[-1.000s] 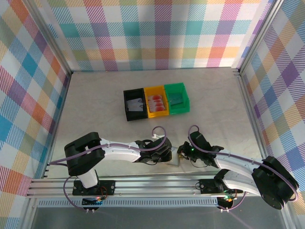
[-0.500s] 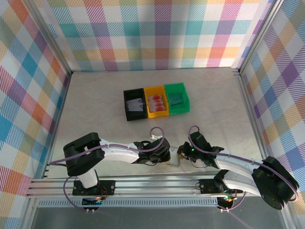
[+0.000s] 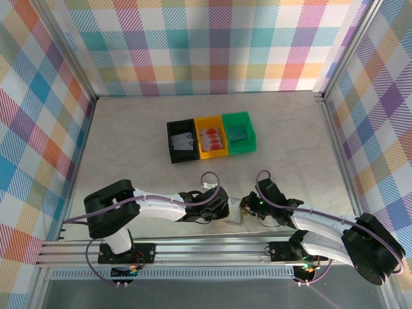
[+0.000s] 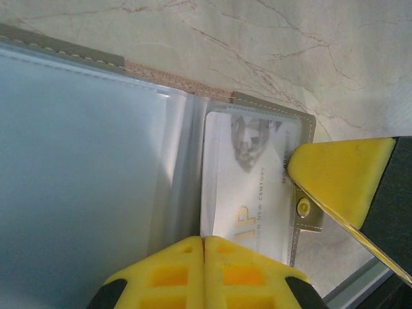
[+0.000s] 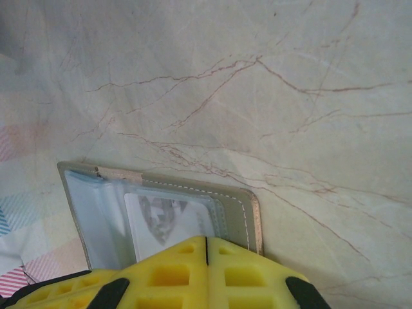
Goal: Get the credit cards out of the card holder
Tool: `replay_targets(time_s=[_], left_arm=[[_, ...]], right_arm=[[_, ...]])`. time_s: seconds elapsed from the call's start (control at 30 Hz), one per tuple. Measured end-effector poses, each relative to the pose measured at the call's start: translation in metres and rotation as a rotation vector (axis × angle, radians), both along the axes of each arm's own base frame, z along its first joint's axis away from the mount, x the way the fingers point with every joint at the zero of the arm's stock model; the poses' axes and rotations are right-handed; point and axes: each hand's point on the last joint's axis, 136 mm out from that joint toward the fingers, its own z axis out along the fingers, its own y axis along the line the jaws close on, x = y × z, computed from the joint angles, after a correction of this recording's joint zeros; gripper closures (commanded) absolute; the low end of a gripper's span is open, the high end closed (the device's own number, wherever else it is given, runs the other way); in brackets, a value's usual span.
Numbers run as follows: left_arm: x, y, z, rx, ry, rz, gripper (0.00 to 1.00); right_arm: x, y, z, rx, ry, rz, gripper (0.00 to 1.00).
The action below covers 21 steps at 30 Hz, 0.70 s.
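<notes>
The card holder [image 3: 235, 216] lies open on the table near the front edge, between my two grippers. In the left wrist view its clear pale sleeves [image 4: 77, 161] spread left, and a whitish credit card [image 4: 251, 187] with a grey portrait sits in the right pocket. My left gripper [image 4: 205, 239] is shut, with its tips at that card's near left corner by the sleeve fold. Whether anything is pinched between them is hidden. My right gripper [image 5: 206, 239] is shut over the holder's near edge [image 5: 251, 212]. Its yellow finger [image 4: 338, 177] rests on the holder's right rim by the snap.
Three small bins stand in a row mid-table: black [image 3: 182, 143] with a greyish card, yellow [image 3: 212, 136] with red cards, green [image 3: 238, 132] with a teal one. The aluminium front rail [image 3: 193, 248] runs just in front of the holder. Checked walls enclose the table.
My left gripper's fingers have closed together at the card's corner and the left wrist has shifted slightly. The right arm and the card holder have stayed put.
</notes>
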Motion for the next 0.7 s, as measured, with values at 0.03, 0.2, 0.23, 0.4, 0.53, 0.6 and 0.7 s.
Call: replay_targets(time_s=[0.03,0.2,0.23,0.4,0.53,0.6,0.7], left_arm=[[0.000,0.000,0.002,-0.007,-0.003,0.001,1.00],[0.001,0.001,0.015,-0.037,-0.033,0.008,1.00],[0.002,0.002,0.018,-0.042,-0.040,0.012,1.00],[0.003,0.006,0.019,-0.040,-0.052,0.022,1.00],[0.003,0.006,0.019,-0.040,-0.052,0.022,1.00],[0.003,0.006,0.019,-0.040,-0.052,0.023,1.00],[0.003,0.007,0.019,-0.037,-0.054,0.023,1.00]], right_arm=[[0.000,0.000,0.000,0.000,-0.001,-0.001,1.00],[-0.005,-0.006,-0.002,-0.008,0.003,-0.008,1.00],[-0.005,-0.007,-0.002,-0.009,0.001,-0.010,1.00],[-0.007,-0.011,-0.002,-0.018,0.001,-0.019,1.00],[-0.007,-0.011,-0.002,-0.020,0.002,-0.020,1.00],[-0.007,-0.012,-0.002,-0.022,0.002,-0.021,1.00],[-0.007,-0.012,-0.002,-0.023,0.002,-0.021,1.00]])
